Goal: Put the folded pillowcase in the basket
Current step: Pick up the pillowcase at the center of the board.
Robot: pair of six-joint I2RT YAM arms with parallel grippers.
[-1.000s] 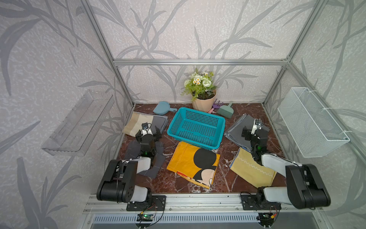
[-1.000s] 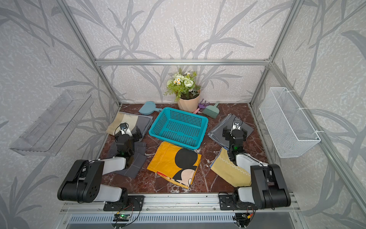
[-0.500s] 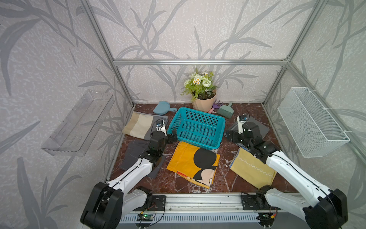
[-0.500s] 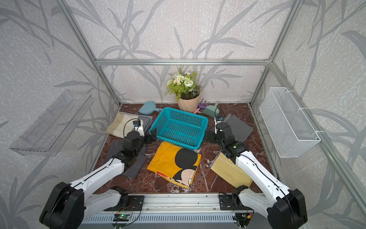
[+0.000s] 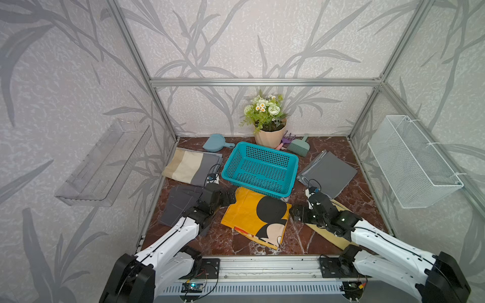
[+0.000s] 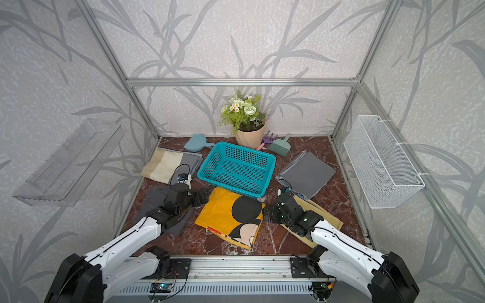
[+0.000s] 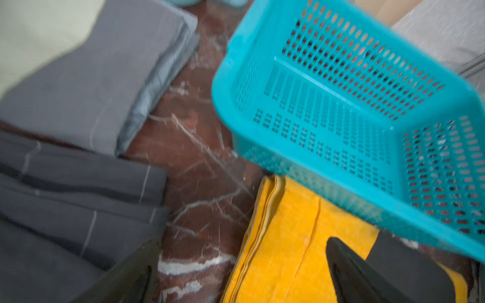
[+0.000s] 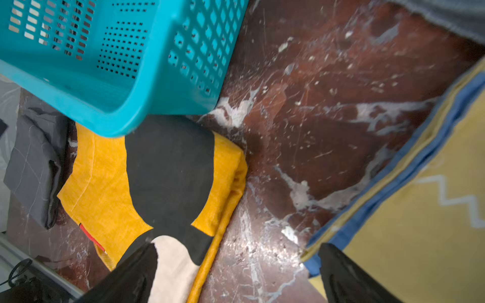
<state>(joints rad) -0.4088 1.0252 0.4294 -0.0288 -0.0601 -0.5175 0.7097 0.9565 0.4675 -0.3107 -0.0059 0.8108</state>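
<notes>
Both arms have swung out from rest to flank the folded pillowcase (image 5: 256, 217), which lies flat on the worktop (image 5: 309, 236) against the near side of the basket (image 5: 294, 175). The left fingers (image 7: 367, 278) and the right fingers (image 8: 346, 278) gape wide and empty, so a two-sided pickup looks next. The cloth is yellow and layered, with black cartoon rounds.

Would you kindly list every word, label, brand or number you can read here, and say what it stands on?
No text is readable anywhere. The yellow pillowcase bears only a black-and-cream cartoon print and a small red strip, too small to show lettering; the basket shows no markings.
</notes>
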